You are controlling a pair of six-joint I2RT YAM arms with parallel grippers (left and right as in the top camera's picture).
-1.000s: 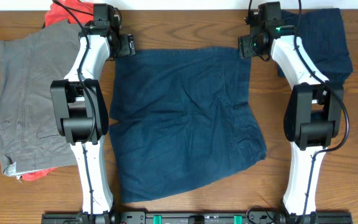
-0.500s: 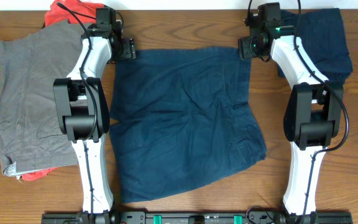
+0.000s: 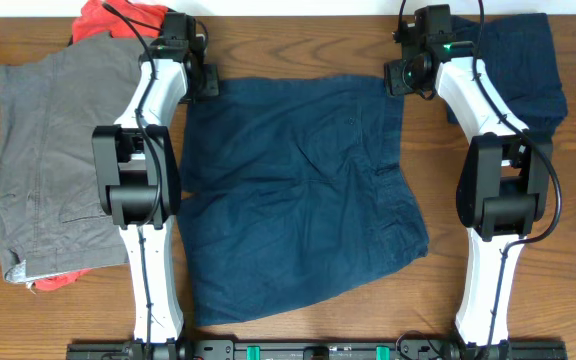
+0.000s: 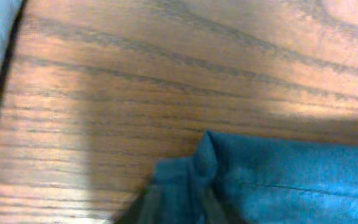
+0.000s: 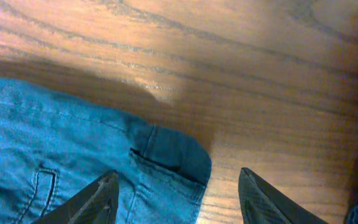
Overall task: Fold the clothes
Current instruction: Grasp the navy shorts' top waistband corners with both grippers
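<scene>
The navy-blue shorts (image 3: 298,190) lie spread flat in the middle of the table, waistband toward the far edge. My left gripper (image 3: 200,78) is at their far left corner. In the left wrist view its dark fingers (image 4: 160,202) are closed on a bunched-up peak of that corner (image 4: 205,163), so the left gripper (image 4: 182,196) is shut on the cloth. My right gripper (image 3: 400,76) hovers at the far right corner. There the right gripper (image 5: 179,202) stands open, its fingertips (image 5: 101,198) straddling the waistband corner (image 5: 173,160) without pinching it.
Grey shorts (image 3: 48,160) lie flat at the left on a red-orange garment (image 3: 108,18). Another dark navy garment (image 3: 523,60) sits at the far right corner. Bare wood (image 3: 288,40) runs along the far edge behind the waistband.
My left gripper has slid right onto the shorts' far left corner and closed on it, puckering the cloth. The right arm has stayed where it was.
</scene>
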